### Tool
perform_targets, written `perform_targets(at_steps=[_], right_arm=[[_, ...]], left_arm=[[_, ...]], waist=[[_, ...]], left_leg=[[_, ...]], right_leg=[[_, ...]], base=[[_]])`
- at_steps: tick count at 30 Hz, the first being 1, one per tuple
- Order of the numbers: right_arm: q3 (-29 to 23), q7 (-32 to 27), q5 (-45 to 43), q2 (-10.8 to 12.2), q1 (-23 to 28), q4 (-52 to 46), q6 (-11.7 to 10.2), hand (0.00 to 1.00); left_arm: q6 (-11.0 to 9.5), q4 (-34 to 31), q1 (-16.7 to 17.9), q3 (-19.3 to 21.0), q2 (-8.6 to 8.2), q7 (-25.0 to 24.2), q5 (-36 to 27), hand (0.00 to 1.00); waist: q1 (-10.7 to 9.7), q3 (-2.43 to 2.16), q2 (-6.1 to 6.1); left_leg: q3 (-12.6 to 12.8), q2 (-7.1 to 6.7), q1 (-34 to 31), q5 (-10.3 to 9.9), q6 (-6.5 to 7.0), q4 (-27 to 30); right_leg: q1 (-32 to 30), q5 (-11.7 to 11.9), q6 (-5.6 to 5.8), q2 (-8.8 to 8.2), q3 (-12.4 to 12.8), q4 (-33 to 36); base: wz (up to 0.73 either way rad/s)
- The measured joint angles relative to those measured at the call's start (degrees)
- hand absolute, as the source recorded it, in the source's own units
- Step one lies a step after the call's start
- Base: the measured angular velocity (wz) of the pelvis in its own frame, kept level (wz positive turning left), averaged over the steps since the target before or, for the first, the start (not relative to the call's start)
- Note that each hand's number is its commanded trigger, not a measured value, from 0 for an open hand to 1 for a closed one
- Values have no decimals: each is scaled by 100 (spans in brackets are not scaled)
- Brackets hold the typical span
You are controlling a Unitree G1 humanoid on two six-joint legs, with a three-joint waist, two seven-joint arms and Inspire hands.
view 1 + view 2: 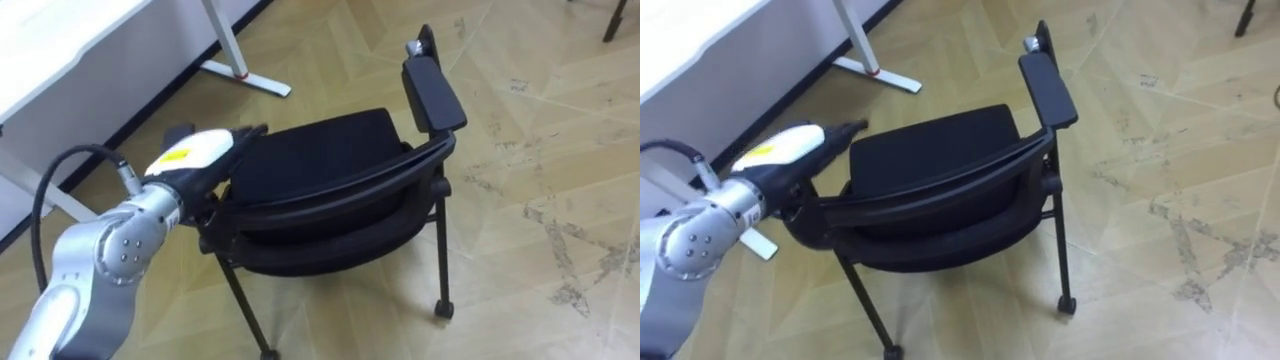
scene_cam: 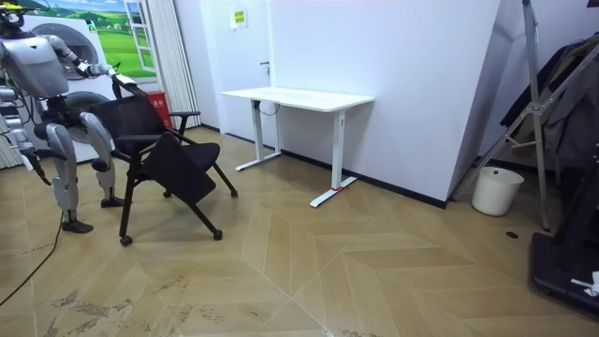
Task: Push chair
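Black is the chair [image 1: 330, 170] right in front of me, and I stand close behind its back. My left hand [image 1: 195, 152] is just above the top left corner of the chair back. That hand is white on top with a yellow sticker. It is dark against the black chair, but it is wide open. In the room view my right hand [image 2: 36, 161] hangs low by my side, too small to read.

I look down on the seat, and the far armrest [image 1: 432, 90] sticks up on my right. One little wheel [image 1: 443, 311] sits on the wooden floor [image 1: 560, 150], which has grey scuff marks on it.

On my left is a white counter [image 1: 60, 50] along the wall [image 2: 421, 84]. Its flat white foot [image 1: 245, 78] reaches out over the floor, near the front left of the chair but not touching it.

In the room view the counter stands past the chair, toward the room view's right. Further that way a white bucket [image 2: 496, 190] sits by the wall, next to a dark rack [image 2: 552, 122]. A red box [image 2: 159, 108] is behind the chair, by the curtain [image 2: 173, 56].
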Motion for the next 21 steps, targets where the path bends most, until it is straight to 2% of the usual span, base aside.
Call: perform_targets(at_steps=[2,5,10,12,16,18,21], right_arm=[[-151,-25,-7,3,-6,-64,45,0],[-213,-147,-2,-10,26,-63,54,0],[-210,-314,-36,-1,167,-198,87,0],[-211,-337,-50,-6,203,-306,84,0],[-209,-392,-143,-6,246,-555,86,0],[-209,-431,-133,-5,248,-656,86,0],[-206,-448,-134,-9,220,-686,83,0]], left_arm=[[102,360,2,0,-46,-35,25,0],[121,459,-6,1,-70,47,33,0],[91,865,-126,2,-222,220,44,0],[77,908,-126,4,-232,269,45,0],[-8,1142,-156,4,-288,355,87,0],[-19,1346,-267,4,-333,404,68,0],[-157,1763,-472,3,-360,532,4,0]], waist=[[-92,23,-34],[-172,30,-57],[-160,28,-58],[-155,26,-63],[-133,16,-84],[-136,15,-85],[-138,12,-90]], left_leg=[[9,0,5,0,1,-7],[28,0,26,1,4,-5],[104,2,100,-1,8,-10],[135,2,133,-1,8,-14],[194,3,262,-1,7,-48],[196,5,306,-1,7,-48],[197,11,331,-1,7,-33]], right_leg=[[-11,-6,9,0,6,29],[-8,-11,15,2,57,27],[14,-14,19,-5,154,31],[24,-14,19,-11,180,33],[78,-43,27,-18,251,44],[119,-55,30,-16,263,39],[145,-62,35,-8,269,53]], base=[[0],[-3],[-8],[-8],[-7],[-3],[0]])
